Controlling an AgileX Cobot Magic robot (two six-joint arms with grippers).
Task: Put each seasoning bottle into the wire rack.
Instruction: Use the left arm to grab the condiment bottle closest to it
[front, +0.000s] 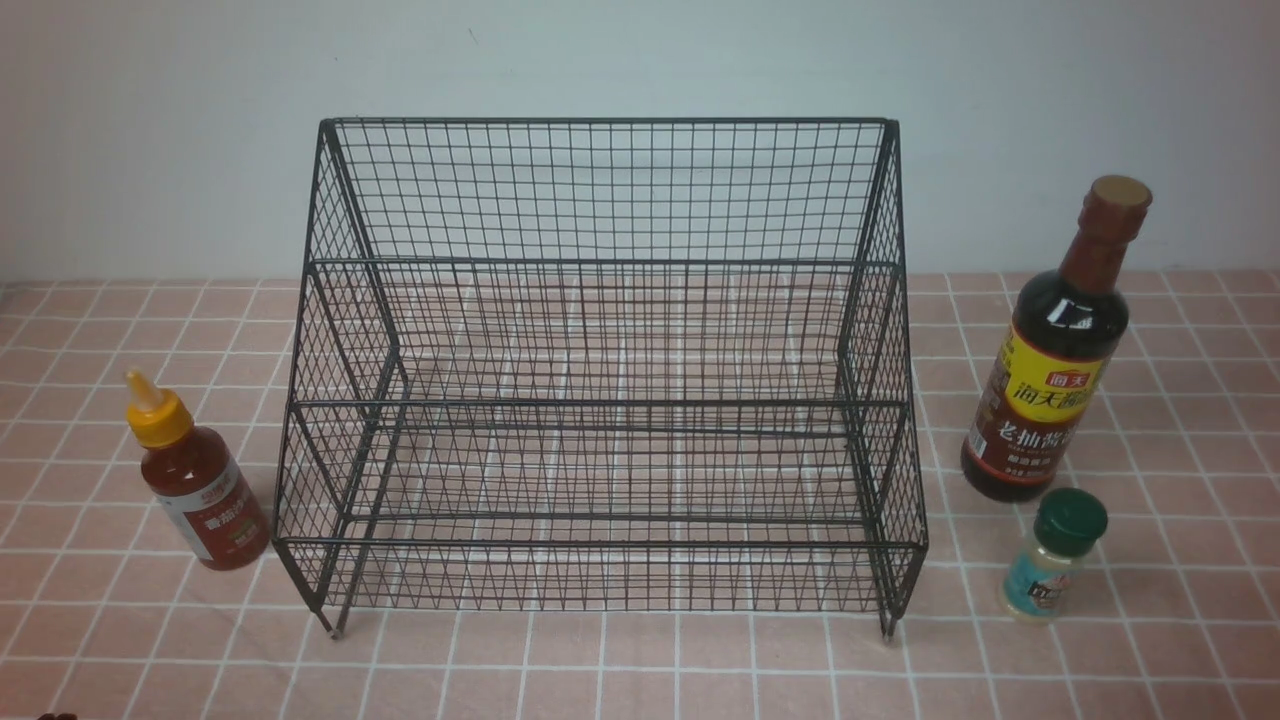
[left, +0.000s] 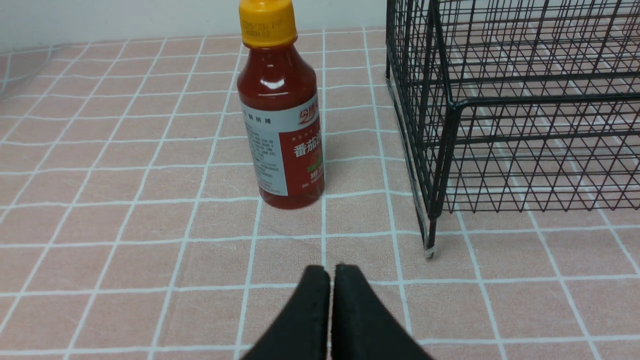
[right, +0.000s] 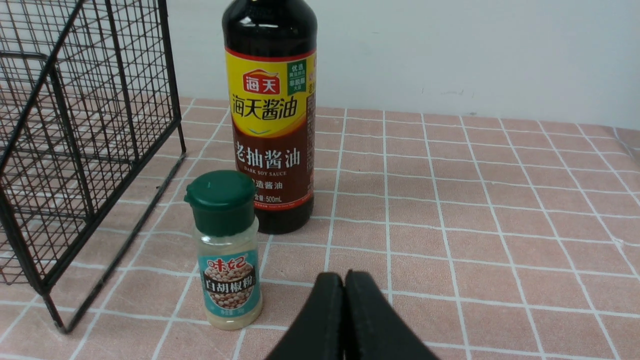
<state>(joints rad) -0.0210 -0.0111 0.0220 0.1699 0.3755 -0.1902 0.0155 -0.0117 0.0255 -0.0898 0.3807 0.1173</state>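
Room for moving lies on both sides of the wire rack (front: 600, 403), which stands mid-tabletop (front: 640, 670) with its tall back toward the far wall. Its sides slope down to low front rails at the near edge, and its top is open. A broad strip of bare checked cloth runs along the near side of the rack, and more lies out to the far left and far right.

All three bottles stand outside the rack, each upright with its long axis vertical and its cap up. The red sauce bottle (front: 200, 490) is left of the rack, just beside the near-left leg with a gap between them. Its yellow nozzle points up. The soy bottle (front: 1055, 370) is right of the rack, near its sloping side but apart from it, with its label facing near. The green-capped jar (front: 1050, 560) stands just near of the soy bottle, and cloth shows between their bases in the right wrist view.

The left gripper (left: 331, 272) has its jaws pressed together on nothing. It is low over the cloth, near of the red sauce bottle and aimed toward it. The right gripper (right: 344, 280) is likewise closed and empty, near of the jar and a little to its right and pointing toward the soy bottle.
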